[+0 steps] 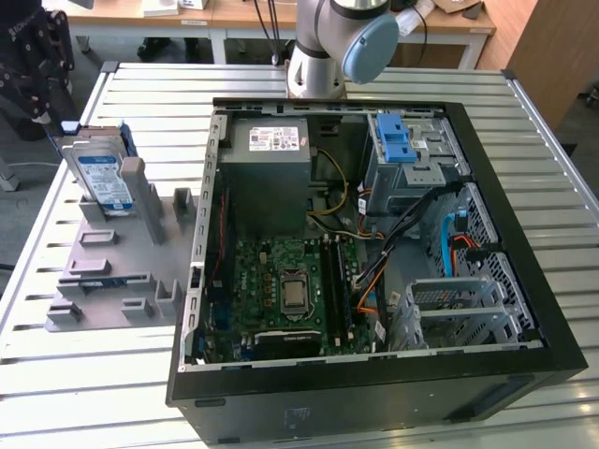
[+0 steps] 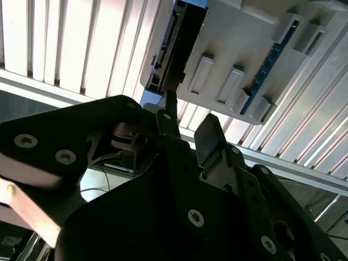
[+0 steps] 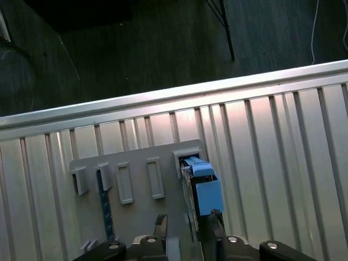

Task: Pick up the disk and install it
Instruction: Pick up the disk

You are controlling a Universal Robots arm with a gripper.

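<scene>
You have the slatted metal table (image 1: 524, 140) carrying everything, and the biggest thing on it is the open computer case (image 1: 374, 398), lying on its side with the grey power supply (image 1: 271, 168), the green motherboard (image 1: 285, 281) and a blue-latched drive bay (image 1: 398, 145) exposed. The arm (image 1: 323, 47) rises from the table's far edge behind the case. On the exterior view's left, just beside the case, lies the grey fixture plate (image 1: 112, 271). The disk (image 1: 103, 178) stands on edge in a slot at the plate's far end, label facing out, its blue carrier around it, well outside the case. In the first wrist view you look along the gripper (image 3: 187, 225) at the plate, with the disk (image 3: 205, 190) edge-on just past the fingertips. One dark fingertip (image 3: 215, 217) overlaps the carrier's blue end there, and you cannot tell whether it touches. In the second wrist view the gripper (image 2: 187, 122) points at the disk's dark edge (image 2: 176, 49), which lies beyond the fingers (image 2: 209, 133). The fingers stand apart with nothing between them.
</scene>
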